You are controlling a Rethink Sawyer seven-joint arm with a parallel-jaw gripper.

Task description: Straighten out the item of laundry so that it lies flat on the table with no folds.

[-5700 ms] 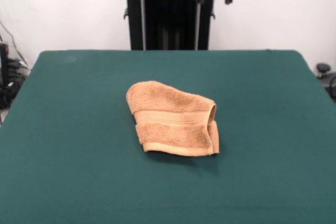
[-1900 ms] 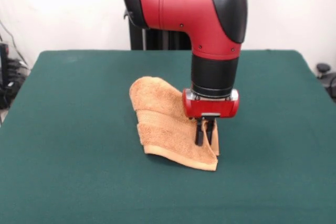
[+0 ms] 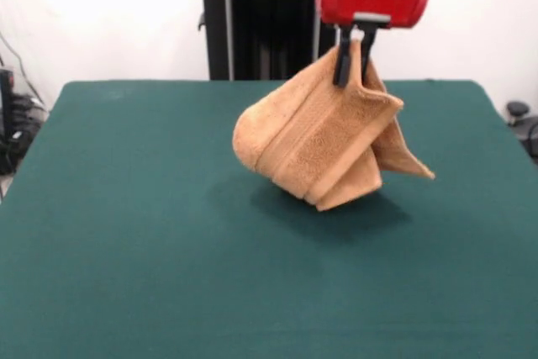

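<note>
**Green table with only a shadow on it**

The table [image 3: 126,233] is a large rectangle covered in dark green felt-like cloth, filling most of the front view. A soft dark shadow [image 3: 336,212] falls near its middle. No object rests on the cloth.

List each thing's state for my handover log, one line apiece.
towel: lifted off the table, hanging folded from one pinched edge, not flat.
gripper: raised, shut on the towel's top edge.
table: bare green cloth, towel's shadow beneath it.

orange-tan towel [image 3: 315,136], folded, hanging above table [image 3: 126,233]
</note>
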